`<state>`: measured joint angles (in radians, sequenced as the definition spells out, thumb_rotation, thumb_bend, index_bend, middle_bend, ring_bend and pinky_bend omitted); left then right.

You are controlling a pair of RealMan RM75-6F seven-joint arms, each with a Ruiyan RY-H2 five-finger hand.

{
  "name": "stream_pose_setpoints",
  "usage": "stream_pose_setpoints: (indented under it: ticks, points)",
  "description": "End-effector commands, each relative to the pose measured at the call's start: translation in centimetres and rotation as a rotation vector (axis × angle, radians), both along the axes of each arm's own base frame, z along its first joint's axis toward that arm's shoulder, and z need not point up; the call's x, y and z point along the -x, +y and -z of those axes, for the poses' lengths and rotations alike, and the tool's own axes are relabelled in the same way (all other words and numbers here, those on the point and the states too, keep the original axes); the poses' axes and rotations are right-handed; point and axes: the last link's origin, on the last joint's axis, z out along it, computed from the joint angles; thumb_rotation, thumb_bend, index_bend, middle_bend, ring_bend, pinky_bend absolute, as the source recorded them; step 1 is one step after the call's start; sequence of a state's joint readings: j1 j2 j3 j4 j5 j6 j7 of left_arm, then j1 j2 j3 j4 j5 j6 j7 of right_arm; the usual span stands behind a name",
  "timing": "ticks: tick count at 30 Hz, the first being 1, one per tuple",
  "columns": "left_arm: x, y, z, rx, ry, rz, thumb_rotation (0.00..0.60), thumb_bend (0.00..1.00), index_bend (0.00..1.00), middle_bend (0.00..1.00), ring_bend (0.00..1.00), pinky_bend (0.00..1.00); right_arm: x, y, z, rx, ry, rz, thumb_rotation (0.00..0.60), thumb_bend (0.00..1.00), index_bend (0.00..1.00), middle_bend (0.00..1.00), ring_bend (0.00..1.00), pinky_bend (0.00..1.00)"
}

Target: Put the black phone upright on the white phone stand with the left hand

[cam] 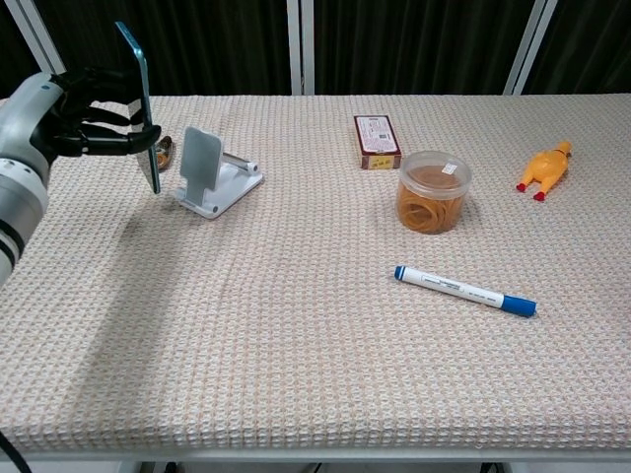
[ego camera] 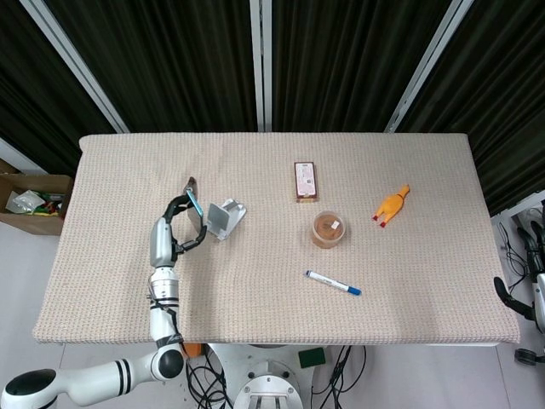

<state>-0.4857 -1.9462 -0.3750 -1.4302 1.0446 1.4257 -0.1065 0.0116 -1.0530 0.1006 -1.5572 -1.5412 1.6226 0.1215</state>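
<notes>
- Black phone (cam: pixel 138 103), upright, gripped by the left hand (cam: pixel 94 113) just left of the white phone stand (cam: pixel 209 177); right hand's (ego camera: pixel 530 281) fingers unclear
- Beige woven tablecloth (cam: pixel 296 325) covers the table; black curtains (ego camera: pixel 341 60) behind; cardboard box (ego camera: pixel 30 203) at left edge

The beige woven tabletop (cam: pixel 296 345) carries a white phone stand (cam: pixel 212 175), a small brown object (cam: pixel 167 148), a red box (cam: pixel 377 141), a jar of rubber bands (cam: pixel 433 191), a yellow toy chicken (cam: pixel 544 169) and a blue marker (cam: pixel 464 290).
</notes>
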Motion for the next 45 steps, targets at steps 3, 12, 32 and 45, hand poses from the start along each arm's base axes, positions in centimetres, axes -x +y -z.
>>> stream_pose_setpoints:
  ticks: [3, 12, 32, 45]
  points:
    - [-0.9, 0.1, 0.8, 0.021, -0.008, -0.009, 0.6, 0.31, 0.6, 0.74, 0.34, 0.22, -0.1, 0.0, 0.0, -0.003, 0.0, -0.003, 0.6, 0.33, 0.0, 0.0, 0.0, 0.0]
    - [-1.9, 0.6, 1.8, 0.032, -0.019, -0.015, 0.6, 0.31, 0.6, 0.74, 0.34, 0.22, 0.0, -0.1, 0.3, -0.012, -0.007, 0.0, 0.6, 0.33, 0.0, 0.0, 0.0, 0.0]
    - [-1.9, 1.0, 3.0, 0.034, -0.039, -0.064, 0.6, 0.31, 0.6, 0.75, 0.35, 0.21, 0.6, -0.1, 0.3, -0.013, -0.011, 0.014, 0.6, 0.33, 0.0, 0.0, 0.0, 0.0]
    - [-2.6, 1.1, 3.6, 0.03, -0.055, -0.065, 0.6, 0.31, 0.6, 0.74, 0.35, 0.21, 0.8, 0.0, 0.4, -0.017, -0.012, 0.02, 0.6, 0.33, 0.0, 0.0, 0.0, 0.0]
